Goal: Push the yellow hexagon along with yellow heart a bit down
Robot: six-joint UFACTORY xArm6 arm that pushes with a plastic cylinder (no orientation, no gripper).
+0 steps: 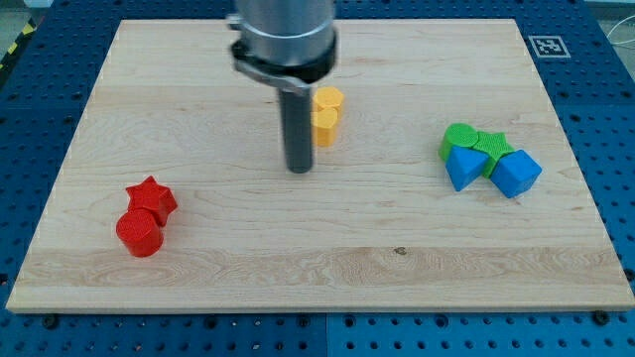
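Your rod's lower end, my tip (pixel 300 169), rested on the wooden board (pixel 198 89), bare and pushing nothing. You would have found the yellow hexagon (pixel 328 99) just to its upper right, with the yellow heart (pixel 324 126) touching it from below; the rod partly hid both, so any contact seemed unlikely but unclear.

The arm's grey housing (pixel 284 35) runs out past the view's top edge. The dark rod (pixel 299 124) covers the left sides of the yellow hexagon (pixel 329 99) and the yellow heart (pixel 326 126). The desk (pixel 317 268) has its bottom left corner just inside the view's edge. Two green blocks (pixel 476 141) sit partly behind two blue blocks (pixel 491 171), their shapes unclear.
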